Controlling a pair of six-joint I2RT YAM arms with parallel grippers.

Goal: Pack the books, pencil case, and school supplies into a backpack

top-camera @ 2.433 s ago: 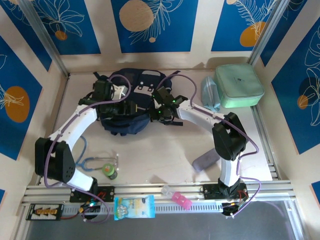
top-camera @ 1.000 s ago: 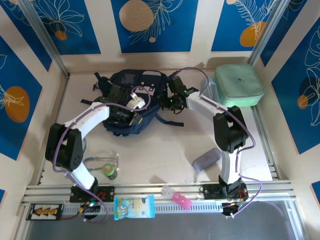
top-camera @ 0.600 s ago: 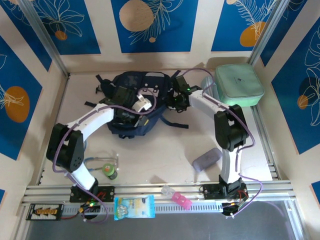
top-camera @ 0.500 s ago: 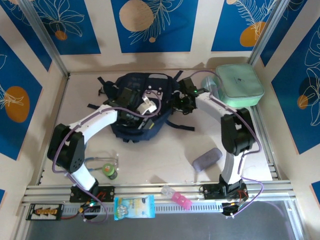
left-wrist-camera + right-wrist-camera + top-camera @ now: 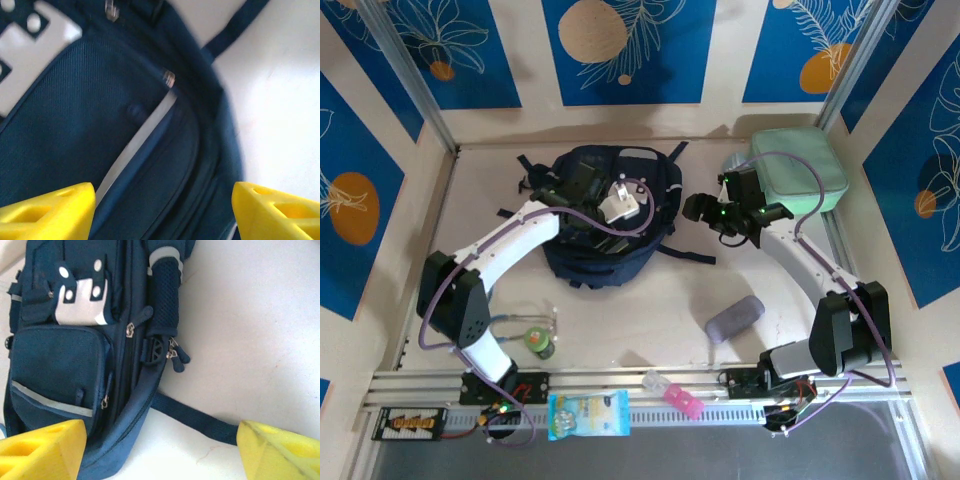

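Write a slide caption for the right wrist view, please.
Open right tool beside the navy backpack, a dark strap trailing across the white table.

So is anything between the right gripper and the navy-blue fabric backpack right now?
Nothing visible does. The right gripper is open just to the right of the navy-blue fabric backpack, with bare white table and the pack's own dark strap lying between them.

Two arms of white shells and black joint housings, the left arm (image 5: 505,240) and right arm (image 5: 805,262), are draped with looping purple cables. Green lights are seen on the right wrist, towards 2 o'clock. Blunt yellow wedge-shaped fingers are fitted to the left gripper (image 5: 162,210) and right gripper (image 5: 160,440).
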